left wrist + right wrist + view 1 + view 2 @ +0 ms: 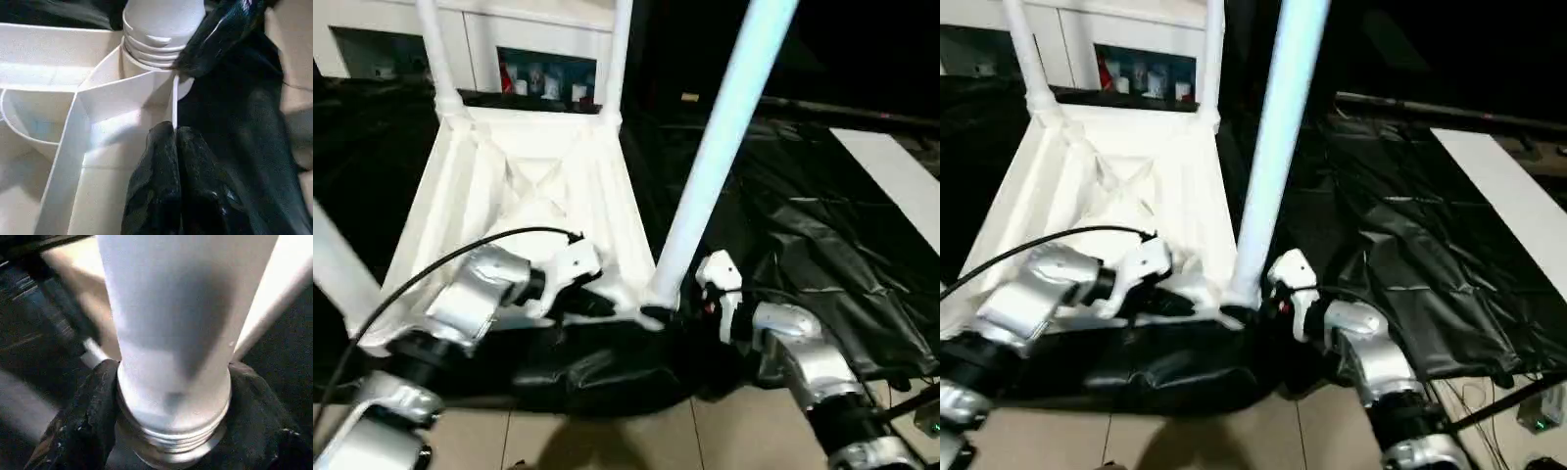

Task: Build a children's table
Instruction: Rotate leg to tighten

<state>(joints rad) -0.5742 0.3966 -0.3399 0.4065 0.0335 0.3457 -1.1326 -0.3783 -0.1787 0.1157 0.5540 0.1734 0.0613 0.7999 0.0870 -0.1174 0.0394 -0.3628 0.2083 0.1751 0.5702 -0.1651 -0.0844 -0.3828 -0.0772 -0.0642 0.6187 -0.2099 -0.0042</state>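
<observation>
1. Left eye view: the small white plastic children's table (524,186) lies upside down on the black-sheeted desk (822,245), ribbed underside up, filling the left-centre of the frame. Two white legs rise from its far corners at the top, and another crosses the left edge. A long pale-blue tube leg (720,147) slants from the top right down into the near corner socket at centre. The left gripper (607,305) sits at lower centre, fingers pressed together against the table's near edge, just beside that socket. The right gripper (690,311) is right of it, at the base of the tube leg.

2. Right eye view: same scene. A white glass-door cabinet (1141,73) shows at top left behind the table, and a tiled floor (1234,431) along the bottom.

3. Left wrist view: the two black fingers (156,186) are closed on a thin white rib of the table, with the ribbed socket collar beyond.

4. Right wrist view: black fingers (83,421) sit on either side of the tube leg's threaded base, hugging it.
</observation>
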